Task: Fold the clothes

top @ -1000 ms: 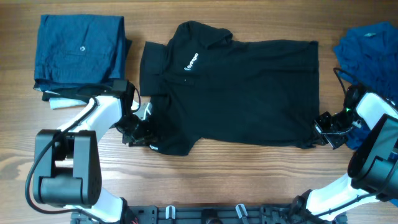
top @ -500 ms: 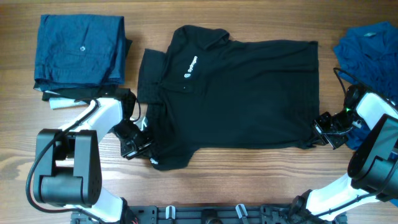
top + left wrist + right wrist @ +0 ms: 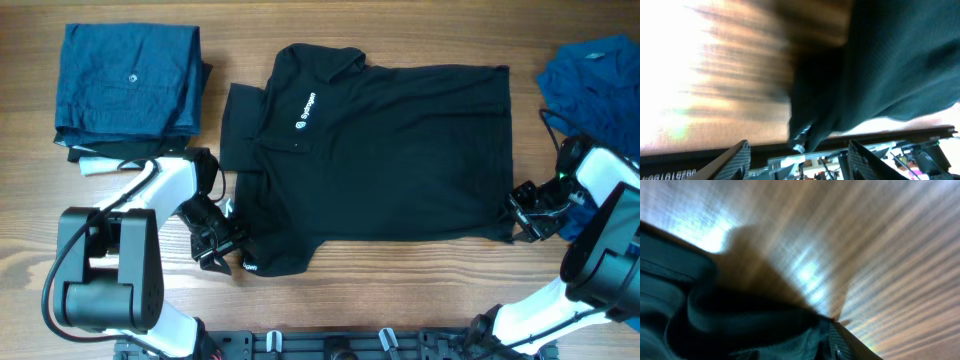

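at the far left of the brown wooden worktop (image 3: 400,290) a folded rectangular blue fabric garment (image 3: 128,80) lies on top of a darker piece, with a bit of white showing at its lower edge. just below and to its right, the left claw (image 3: 222,243) sits low at the near sleeve of the black short-sleeved collared shirt (image 3: 390,150), right by the sleeve's lower corner, where a small white print shows. in the left wrist view its two fingers (image 3: 737,159) stand wide apart. a hanging fold of the black fabric with a white mark on it lies in the gap between them, not pinched.

the shirt lies spread flat in the middle of the worktop, collar toward the left and hem toward the right, with a white logo print (image 3: 307,110) on the chest near the collar. its far sleeve lies flat near the folded blue garment but apart from it.

at the shirt's near right hem corner the right claw (image 3: 522,213) is down against the fabric. the right wrist view is blurred: black cloth fills its lower left and one dark fingertip shows at the lower right, so i cannot tell whether this claw is spread or closed on the cloth. at the far right edge a crumpled blue fabric garment (image 3: 590,85) lies loose, apart from the black shirt.
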`<action>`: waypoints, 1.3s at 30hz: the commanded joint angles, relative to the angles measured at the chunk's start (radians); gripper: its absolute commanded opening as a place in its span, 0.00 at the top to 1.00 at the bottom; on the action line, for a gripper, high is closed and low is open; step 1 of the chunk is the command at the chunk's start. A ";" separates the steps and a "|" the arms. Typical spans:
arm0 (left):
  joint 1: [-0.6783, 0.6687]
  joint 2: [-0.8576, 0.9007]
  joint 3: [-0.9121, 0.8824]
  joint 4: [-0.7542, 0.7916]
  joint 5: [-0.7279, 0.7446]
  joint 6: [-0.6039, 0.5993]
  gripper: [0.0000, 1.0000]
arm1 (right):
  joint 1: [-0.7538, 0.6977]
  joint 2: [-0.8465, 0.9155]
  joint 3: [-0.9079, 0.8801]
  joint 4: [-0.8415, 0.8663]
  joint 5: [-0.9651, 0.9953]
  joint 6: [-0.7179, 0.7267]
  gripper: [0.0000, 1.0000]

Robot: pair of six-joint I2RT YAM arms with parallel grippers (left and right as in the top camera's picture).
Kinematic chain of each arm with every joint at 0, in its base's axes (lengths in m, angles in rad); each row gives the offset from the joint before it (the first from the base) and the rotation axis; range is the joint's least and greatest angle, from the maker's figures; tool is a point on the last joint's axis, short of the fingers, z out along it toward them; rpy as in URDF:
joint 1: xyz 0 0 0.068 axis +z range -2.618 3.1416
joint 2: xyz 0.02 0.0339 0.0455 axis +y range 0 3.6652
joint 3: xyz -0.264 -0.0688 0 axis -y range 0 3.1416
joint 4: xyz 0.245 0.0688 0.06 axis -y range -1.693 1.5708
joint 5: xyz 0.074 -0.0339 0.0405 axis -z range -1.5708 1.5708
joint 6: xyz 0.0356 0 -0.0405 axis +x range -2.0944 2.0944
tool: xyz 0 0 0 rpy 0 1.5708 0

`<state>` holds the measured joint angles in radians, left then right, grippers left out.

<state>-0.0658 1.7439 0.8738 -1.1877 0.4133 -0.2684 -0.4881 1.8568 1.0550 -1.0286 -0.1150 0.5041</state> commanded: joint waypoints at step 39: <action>-0.285 0.415 0.557 0.990 -0.201 0.081 0.96 | 0.313 0.399 0.573 0.276 0.117 -0.423 0.95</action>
<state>-0.3340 2.1563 1.4296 -0.1368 0.2672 -0.2672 -0.1734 2.2185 1.6360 -0.7574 -0.1371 0.0734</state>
